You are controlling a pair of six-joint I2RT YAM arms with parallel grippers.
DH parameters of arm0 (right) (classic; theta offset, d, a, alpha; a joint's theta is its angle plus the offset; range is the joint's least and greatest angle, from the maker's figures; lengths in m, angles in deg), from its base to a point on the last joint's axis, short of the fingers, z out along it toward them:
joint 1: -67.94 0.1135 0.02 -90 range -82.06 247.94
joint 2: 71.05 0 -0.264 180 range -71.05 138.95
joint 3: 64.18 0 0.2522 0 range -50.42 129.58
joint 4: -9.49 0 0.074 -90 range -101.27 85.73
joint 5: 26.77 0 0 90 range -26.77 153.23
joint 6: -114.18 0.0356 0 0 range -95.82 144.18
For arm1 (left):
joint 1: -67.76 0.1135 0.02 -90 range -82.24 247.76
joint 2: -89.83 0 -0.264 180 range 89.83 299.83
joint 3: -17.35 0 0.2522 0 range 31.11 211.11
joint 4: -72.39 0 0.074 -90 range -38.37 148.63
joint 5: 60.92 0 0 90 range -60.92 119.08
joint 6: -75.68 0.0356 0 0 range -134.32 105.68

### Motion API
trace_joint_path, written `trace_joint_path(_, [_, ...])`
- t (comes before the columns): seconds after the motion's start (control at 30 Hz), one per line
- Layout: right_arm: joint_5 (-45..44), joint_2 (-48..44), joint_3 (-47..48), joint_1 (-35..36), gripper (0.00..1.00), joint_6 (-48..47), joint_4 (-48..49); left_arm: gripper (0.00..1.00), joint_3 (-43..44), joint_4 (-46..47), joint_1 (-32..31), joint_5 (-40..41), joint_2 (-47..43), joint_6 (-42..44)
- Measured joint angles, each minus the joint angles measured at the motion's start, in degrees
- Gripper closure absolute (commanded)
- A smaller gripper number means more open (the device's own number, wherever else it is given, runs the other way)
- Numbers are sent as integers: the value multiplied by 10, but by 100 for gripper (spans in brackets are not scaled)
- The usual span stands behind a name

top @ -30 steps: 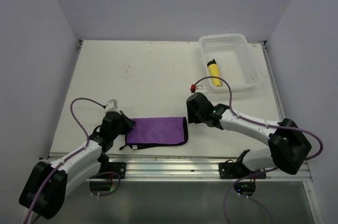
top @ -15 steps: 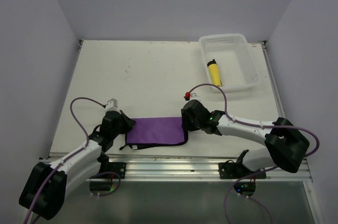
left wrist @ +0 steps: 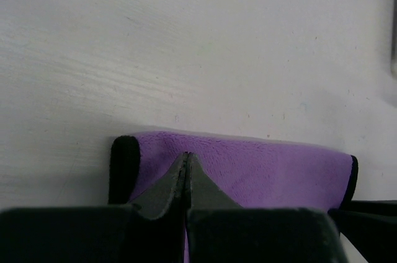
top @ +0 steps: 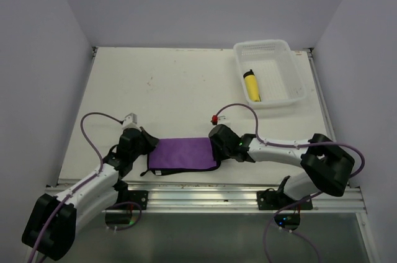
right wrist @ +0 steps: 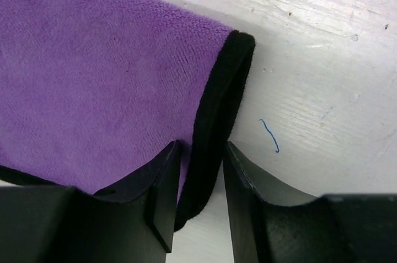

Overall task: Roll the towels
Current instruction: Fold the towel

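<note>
Two towels here: purple towel (top: 183, 153) lies flat near the table's (top: 155, 83) front edge, and yellow towel (top: 252, 86) sits rolled in the white basket (top: 280, 75). Left gripper (left wrist: 186, 159) is fully closed, tips on the purple cloth's left end. Right gripper (right wrist: 198, 164) is half open, straddling its black right hem.

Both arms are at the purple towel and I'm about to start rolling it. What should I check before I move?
1. Left gripper shut, tips on the purple towel's left end: ok. Whether cloth is pinched: cannot tell.
2. Right gripper straddling the black edging at the right end: ok.
3. Right jaws clamped on the edging: not ok, a gap shows.
4. Purple towel lying flat on the table: ok.
5. Yellow towel in the white basket, out of the way: ok.
</note>
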State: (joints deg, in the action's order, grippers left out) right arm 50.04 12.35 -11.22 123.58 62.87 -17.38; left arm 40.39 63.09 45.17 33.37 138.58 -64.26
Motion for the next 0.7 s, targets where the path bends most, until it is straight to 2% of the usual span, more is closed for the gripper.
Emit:
trace_joint_path(0.3, [-27,2,1,7,77,3,-8,100,21,-21,0,6,-16,2])
trace_joint_path(0.4, [-34,-2,1,9,89,3,-17,100,28,-26,0,6,-19,5])
trace_joint_path(0.53, [-44,-21,1,8,99,-2,-44,100,39,-34,0,7,-20,12])
trace_joint_path(0.7, [-53,-64,1,-12,100,-23,-78,100,51,-42,0,7,-22,18])
